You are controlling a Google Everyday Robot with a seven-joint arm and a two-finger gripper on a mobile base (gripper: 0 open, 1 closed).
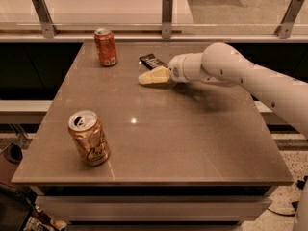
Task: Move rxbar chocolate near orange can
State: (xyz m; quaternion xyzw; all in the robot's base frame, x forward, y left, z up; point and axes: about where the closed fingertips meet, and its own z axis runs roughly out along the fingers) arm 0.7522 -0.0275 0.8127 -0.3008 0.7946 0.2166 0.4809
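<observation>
Fingers (156, 75) of the cream two-finger gripper (143, 78) are wide open, empty, low over the brown table (192, 143) just above the frame's centre. The small flat black-wrapped rxbar chocolate (153, 60) rests on the tabletop just beyond them, toward the top of the frame, apparently untouched. The golden-orange can with dark script (89, 138) stands well apart at lower left.

Unless the jaws close on it, a further advance would likely shove the bar toward the far edge rather than grasp it. So flat a bar gives little to pinch, and it could skid or slip out. The slimmer red-orange can (106, 47) at upper left is much nearer, so delivery could drift to the wrong can. A low sweep of the white arm (240, 73) toward lower left might also topple the golden can.
</observation>
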